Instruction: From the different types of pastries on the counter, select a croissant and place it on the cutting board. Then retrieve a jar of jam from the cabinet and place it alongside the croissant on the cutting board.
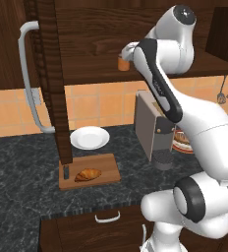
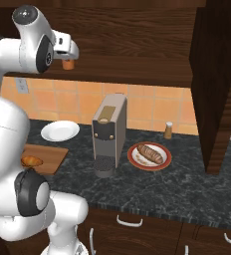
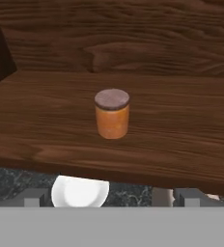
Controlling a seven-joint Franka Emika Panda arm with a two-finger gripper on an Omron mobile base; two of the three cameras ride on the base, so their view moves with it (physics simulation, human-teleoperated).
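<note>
One small cylindrical jar of jam (image 3: 112, 115), orange with a greyish-brown lid, stands upright on the dark wooden cabinet shelf (image 3: 181, 130) at my twelve o'clock, bearing no readable label. My gripper (image 3: 112, 198) hangs before it with jaws spread wide, holding nothing. The golden-brown croissant (image 1: 88, 174) lies on the light wooden cutting board (image 1: 108, 167).

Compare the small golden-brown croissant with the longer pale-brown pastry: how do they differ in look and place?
The small golden-brown croissant is short and crescent-shaped; the longer pale-brown pastry is straight, with dark filling. The croissant lies on the light wooden cutting board; the longer pastry lies on a round red-rimmed plate beside the grey coffee machine. Both rest at counter level.
</note>
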